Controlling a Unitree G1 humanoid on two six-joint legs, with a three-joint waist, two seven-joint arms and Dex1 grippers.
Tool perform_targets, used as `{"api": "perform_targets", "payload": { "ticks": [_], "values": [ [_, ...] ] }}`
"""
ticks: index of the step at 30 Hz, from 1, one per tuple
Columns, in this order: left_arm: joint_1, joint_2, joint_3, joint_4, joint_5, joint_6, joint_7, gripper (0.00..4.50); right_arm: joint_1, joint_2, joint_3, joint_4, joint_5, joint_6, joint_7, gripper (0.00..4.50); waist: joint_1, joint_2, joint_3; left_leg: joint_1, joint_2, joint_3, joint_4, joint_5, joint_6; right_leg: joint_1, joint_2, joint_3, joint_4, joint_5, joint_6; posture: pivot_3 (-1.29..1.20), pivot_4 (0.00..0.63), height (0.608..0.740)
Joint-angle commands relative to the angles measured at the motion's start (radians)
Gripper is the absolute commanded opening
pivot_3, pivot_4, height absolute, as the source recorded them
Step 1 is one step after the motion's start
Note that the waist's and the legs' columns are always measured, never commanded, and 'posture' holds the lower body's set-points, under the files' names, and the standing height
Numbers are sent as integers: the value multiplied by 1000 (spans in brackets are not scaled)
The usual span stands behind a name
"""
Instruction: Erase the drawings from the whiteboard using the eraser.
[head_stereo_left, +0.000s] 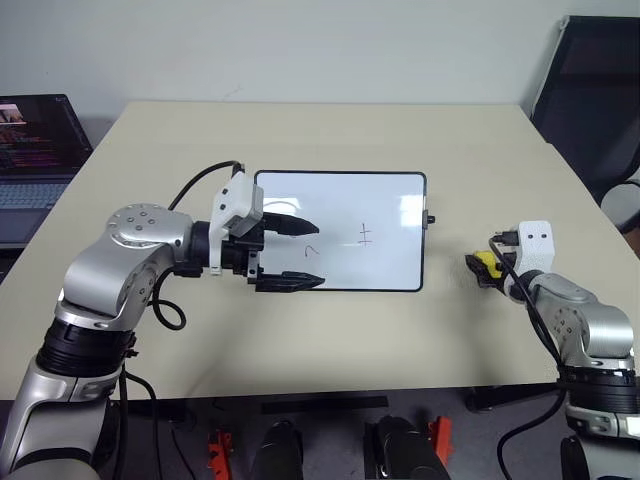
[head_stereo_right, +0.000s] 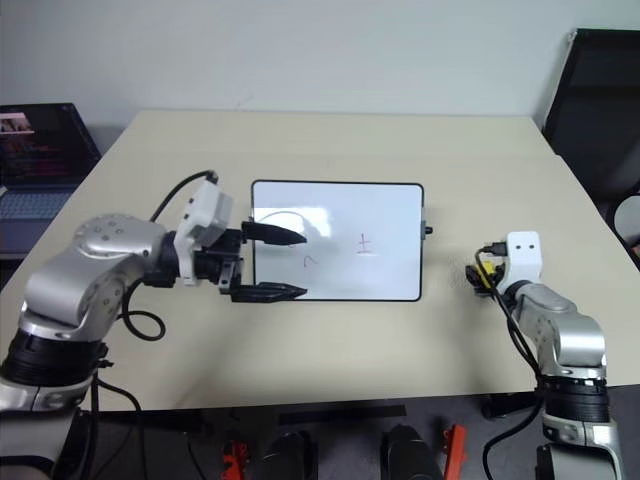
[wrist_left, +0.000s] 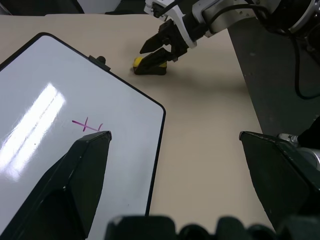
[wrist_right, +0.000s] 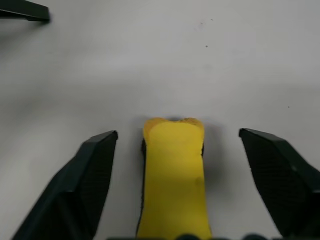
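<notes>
The whiteboard (head_stereo_left: 385, 205) lies flat in the middle of the table. On it are the drawings: a reddish cross (head_stereo_left: 365, 236) and a small squiggle (head_stereo_left: 311, 250). My left gripper (head_stereo_left: 320, 255) hovers open over the board's left part, pointing right, with nothing between its fingers. The yellow eraser (head_stereo_left: 486, 265) lies on the table to the right of the board. My right gripper (wrist_right: 177, 134) straddles it, one finger on each side with a gap to the eraser (wrist_right: 173, 170). The left wrist view shows the eraser (wrist_left: 149, 66) under those fingers.
An open laptop (head_stereo_left: 35, 150) stands off the table's left side. A black chair (head_stereo_left: 590, 90) is at the back right. The beige table (head_stereo_left: 330, 135) extends behind the board, and its front edge runs close below both arms.
</notes>
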Motion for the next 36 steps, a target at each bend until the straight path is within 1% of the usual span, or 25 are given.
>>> {"api": "perform_targets", "payload": {
  "ticks": [1,5,6,7,11,14,18,21,25,27,29,32,34,36],
  "values": [
    [3,8,38,-10,-2,-20,-5,4500,-20,-1,-15,-1,-14,-31,8,2798,0,0,0,0,0,0,0,0,0,0,0,0,0,0,0,0,150,740],
    [14,13,41,-15,-2,-21,-7,4500,-23,6,-7,14,-17,-33,10,1355,0,0,0,0,0,0,0,0,0,0,0,0,0,0,0,0,150,740],
    [15,14,41,-16,-2,-20,-7,4500,-23,7,-6,15,-19,-33,11,1085,0,0,0,0,0,0,0,0,0,0,0,0,0,0,0,0,150,740],
    [19,16,42,-18,-2,-19,-7,4500,-23,11,-4,14,-21,-33,11,997,0,0,0,0,0,0,0,0,0,0,0,0,0,0,0,0,150,740],
    [39,26,54,-26,-5,-9,2,4500,-17,20,-4,-5,-28,-30,14,994,0,0,0,0,0,0,0,0,0,0,0,0,0,0,0,0,150,740],
    [66,35,95,-38,-25,23,35,4500,2,16,-10,-60,-21,-18,27,994,-1,0,0,0,0,0,0,0,0,0,0,0,1,0,0,0,150,740],
    [146,38,155,-89,-22,68,120,4500,65,-14,7,-197,-14,-28,87,994,0,1,0,0,0,0,0,0,0,0,0,0,0,0,0,0,150,740],
    [219,5,187,-161,-36,102,204,4500,139,-15,7,-329,10,-37,127,994,1,1,0,0,0,-1,0,0,0,0,0,0,0,0,0,0,150,740],
    [292,-8,206,-230,-42,132,271,4500,228,-57,74,-482,-6,-96,192,994,2,1,0,0,1,-1,1,0,0,0,0,0,1,0,0,0,150,740],
    [329,-16,219,-247,-31,137,318,4500,243,-54,99,-552,22,-63,203,994,1,0,0,0,1,-1,1,0,0,0,0,0,1,1,1,0,150,740],
    [365,-23,226,-261,-18,138,361,4500,234,-38,120,-599,58,-14,205,994,-1,1,0,2,1,0,1,0,0,1,0,1,1,1,0,0,150,740],
    [415,-29,232,-286,-15,144,398,4500,174,-26,203,-611,36,-15,199,994,-2,1,0,3,1,0,1,0,0,2,0,1,1,1,0,0,150,740],
    [445,-26,233,-297,-13,139,410,4500,114,-20,280,-591,-6,-39,191,994,-2,1,0,3,1,0,2,0,0,2,0,1,1,2,0,0,150,740],
    [461,-27,232,-288,-2,125,421,4500,33,-17,379,-533,-90,-97,183,994,0,1,0,3,1,0,2,0,0,2,0,1,1,1,-1,0,150,740]
  ]
}}
